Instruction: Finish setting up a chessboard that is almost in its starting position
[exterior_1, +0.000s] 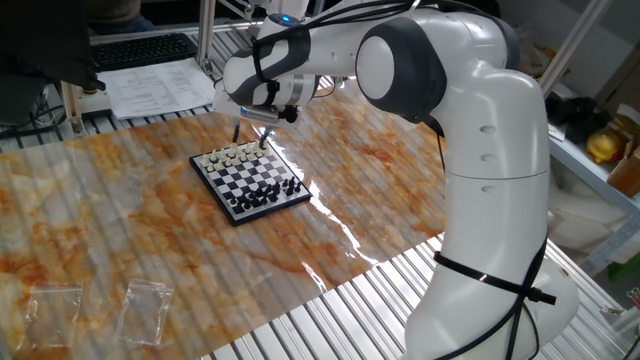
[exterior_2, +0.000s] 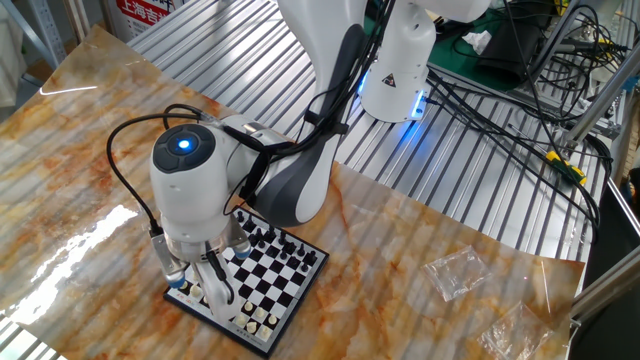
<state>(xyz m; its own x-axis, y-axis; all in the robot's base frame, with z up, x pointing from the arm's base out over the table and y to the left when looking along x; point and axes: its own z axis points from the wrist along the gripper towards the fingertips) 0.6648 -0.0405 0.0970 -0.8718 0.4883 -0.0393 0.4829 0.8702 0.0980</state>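
The chessboard (exterior_1: 247, 181) is a small black-and-white travel board with a dark rim, lying on the marbled tabletop. Cream pieces (exterior_1: 236, 155) line its far edge and black pieces (exterior_1: 266, 194) its near edge. My gripper (exterior_1: 250, 134) hangs over the cream row at the board's back edge, fingers spread apart, with nothing visible between them. In the other fixed view the wrist covers part of the board (exterior_2: 283, 274). There the gripper (exterior_2: 206, 285) reaches down beside the cream pieces (exterior_2: 255, 319), and its fingertips are partly hidden.
Two clear plastic bags (exterior_1: 147, 308) (exterior_1: 52, 304) lie near the table's front left corner. A keyboard (exterior_1: 142, 49) and papers (exterior_1: 158, 86) sit behind the table. The robot's base (exterior_1: 500, 200) stands to the right, and cables (exterior_2: 500, 110) trail behind it.
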